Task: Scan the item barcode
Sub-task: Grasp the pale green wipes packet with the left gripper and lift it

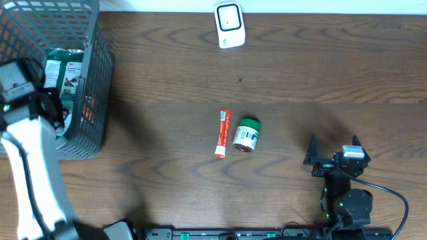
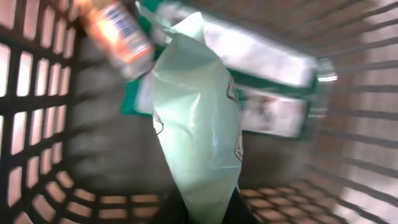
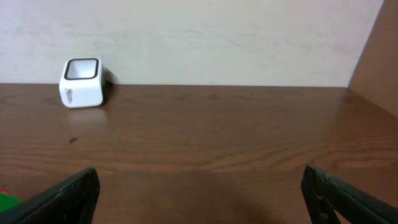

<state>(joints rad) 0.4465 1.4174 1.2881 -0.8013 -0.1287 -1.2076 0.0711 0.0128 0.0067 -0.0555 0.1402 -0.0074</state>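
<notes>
At the far left of the tabletop (image 1: 300, 67), the grey basket (image 1: 97, 100), cut off by the picture's edge, holds the item: a pale green pouch (image 2: 196, 124), glossy and creased, its lower end clamped in the left pincer (image 2: 208, 214). Blur smears its print, so any barcode is unreadable. At the near right the right pincer (image 1: 333, 145) stands wide apart, with bare wood between it and the white scanner (image 1: 229, 25) at the far edge. A green-lidded jar (image 1: 246, 135) and an orange tube (image 1: 222, 133) lie mid-table, side by side.

Basket (image 2: 37, 124) walls hem my left side in all round, a pale bag (image 2: 196, 124) and packets (image 2: 273, 112) crowding the middle. My right gripper (image 3: 200, 186) faces bare table (image 3: 217, 124) up to the scanner (image 3: 82, 83).
</notes>
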